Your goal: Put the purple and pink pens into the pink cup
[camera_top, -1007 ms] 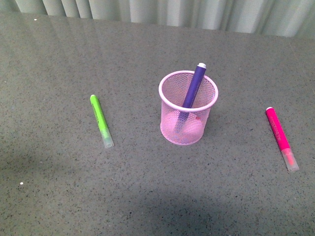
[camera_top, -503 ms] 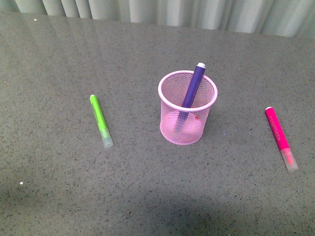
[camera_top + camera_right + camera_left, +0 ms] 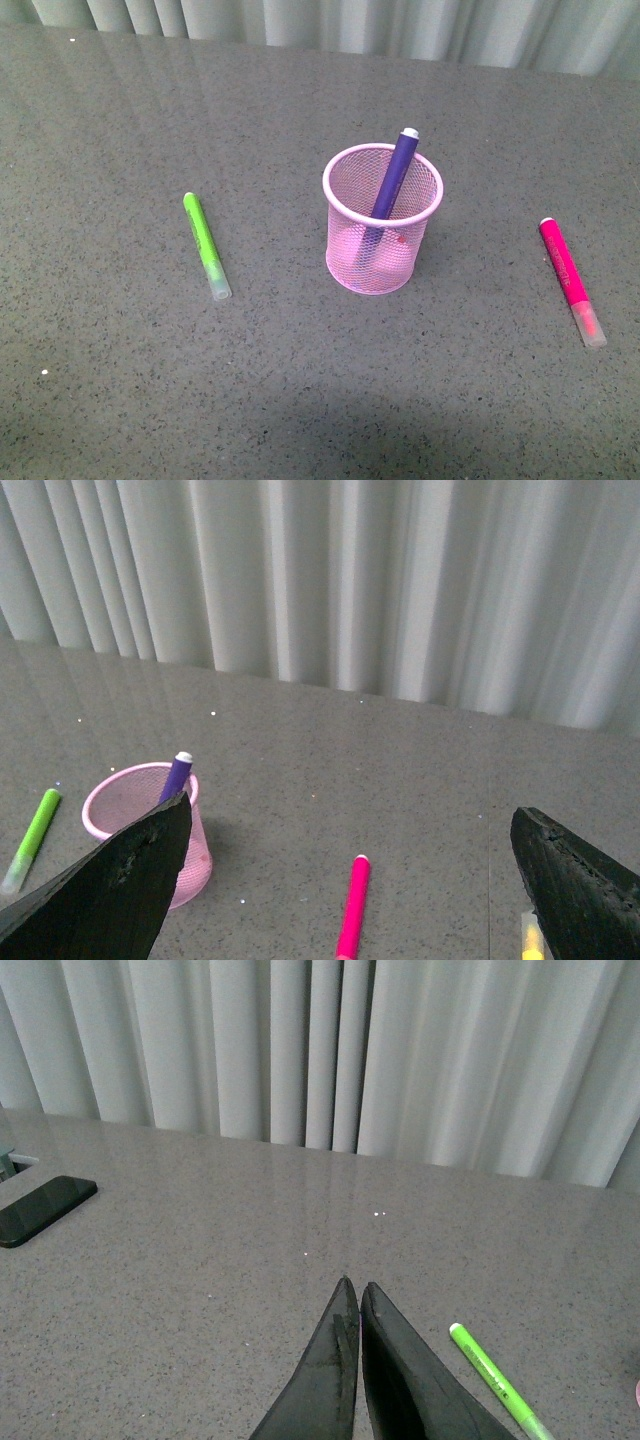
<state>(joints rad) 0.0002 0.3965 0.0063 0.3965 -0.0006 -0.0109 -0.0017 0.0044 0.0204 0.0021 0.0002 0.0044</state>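
Front view: pink cup (image 3: 350,255) stands upright near the middle of the grey speckled bench (image 3: 300,400). Purple pen (image 3: 393,175) is inside the cup, leaning, with its upper end above the rim on the far side. Pink pen (image 3: 570,278) lies flat on the bench well to the right of the cup, not touching it, clear cap toward the camera. Lime-green marker (image 3: 205,243) lies flat to the left of the cup, apart from it. No arm appears in this view.

Left wrist view: left tool (image 3: 356,1285) has its fingers closed together, nothing between them, above bare bench with the green marker nearby. A dark flat phone (image 3: 45,1208) lies further off.

Right wrist view: right tool (image 3: 351,807) is spread wide and empty, raised above the bench, with the cup and pink pen visible between its fingers.
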